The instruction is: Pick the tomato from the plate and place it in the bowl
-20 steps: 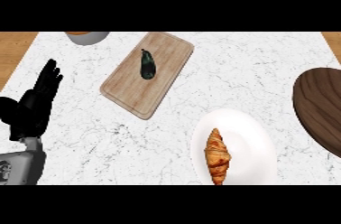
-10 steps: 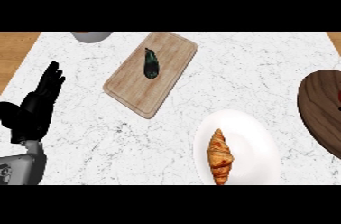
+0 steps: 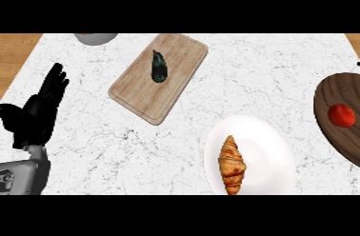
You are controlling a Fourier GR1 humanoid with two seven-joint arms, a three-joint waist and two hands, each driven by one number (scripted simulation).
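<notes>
Black left hand (image 3: 35, 117), grey forearm (image 3: 22, 177)

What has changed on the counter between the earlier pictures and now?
The whole view barely shifted: the dark wooden plate at the right edge shows about as much of itself as before, and the tomato has moved into sight on it. The bowl at the top edge stayed in place. Nothing was grasped. The left hand stays open; the croissant and eggplant lie as before.

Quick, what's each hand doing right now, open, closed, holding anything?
Left hand: open, fingers straight and pointing up, holding nothing, resting at the left edge.
Right hand: not in view.
</notes>
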